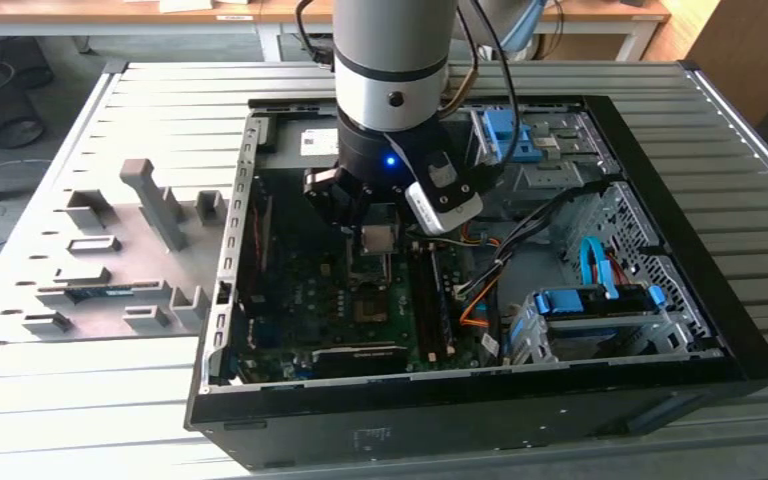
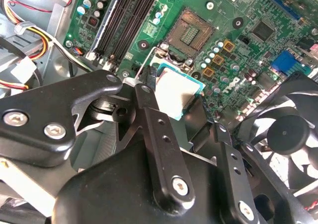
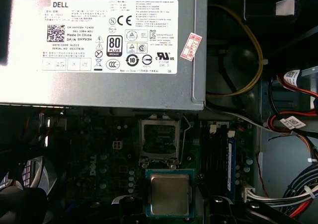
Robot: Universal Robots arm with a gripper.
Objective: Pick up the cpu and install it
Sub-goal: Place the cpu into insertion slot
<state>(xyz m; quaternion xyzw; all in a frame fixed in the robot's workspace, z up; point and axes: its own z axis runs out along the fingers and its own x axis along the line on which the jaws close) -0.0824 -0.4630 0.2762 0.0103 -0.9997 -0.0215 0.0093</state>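
Right now the gripper (image 2: 175,99) is pinching the cpu (image 2: 177,85) by two opposite edges, with a finger (image 2: 146,102) pressing in on either side. It is holding the cpu in the air above the motherboard (image 2: 174,0) inside the open computer case (image 1: 424,420). In the exterior view the cpu (image 1: 379,238) is hanging at the centre of the frame, directly under the arm's wrist. The socket (image 3: 160,140) is lying open and bare, so the cpu is not yet seated. In the first wrist view the socket is sitting between the cpu (image 3: 170,194) and the power supply box (image 3: 30,85), just beside the cpu and offset from it toward that box. The cpu is lying flat and level, its dull metal face turning up toward the cameras. Being nearly square, it is showing no clear long axis. Its edges are running parallel, as far as I can judge, to the socket's frame, whose longer side is pointing toward the power supply box.
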